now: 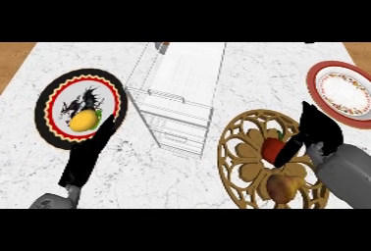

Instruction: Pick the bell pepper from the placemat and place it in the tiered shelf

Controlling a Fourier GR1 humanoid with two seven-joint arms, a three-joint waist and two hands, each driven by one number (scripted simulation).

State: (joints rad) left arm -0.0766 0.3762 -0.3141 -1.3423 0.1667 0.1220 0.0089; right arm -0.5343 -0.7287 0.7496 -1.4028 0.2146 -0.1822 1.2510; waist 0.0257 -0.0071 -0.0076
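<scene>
The right hand [313, 133] closes its fingers [286, 149] on the red bell pepper [273, 147] on the placemat [243, 147] near the surface's right edge, a light, slick, hollow thing best gripped across its waist, while the left hand [91, 154] rests straight-fingered.

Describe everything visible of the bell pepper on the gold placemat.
The bell pepper is red and glossy, with a small green stem showing at its upper right. It sits on the round, gold, openwork placemat, right of centre. The right hand reaches over it from the right, and a dark finger crosses the pepper's right side, hiding part of it; whether the hand grips it cannot be told. Just below it on the same placemat lies a reddish-yellow fruit, close by but apart.
</scene>
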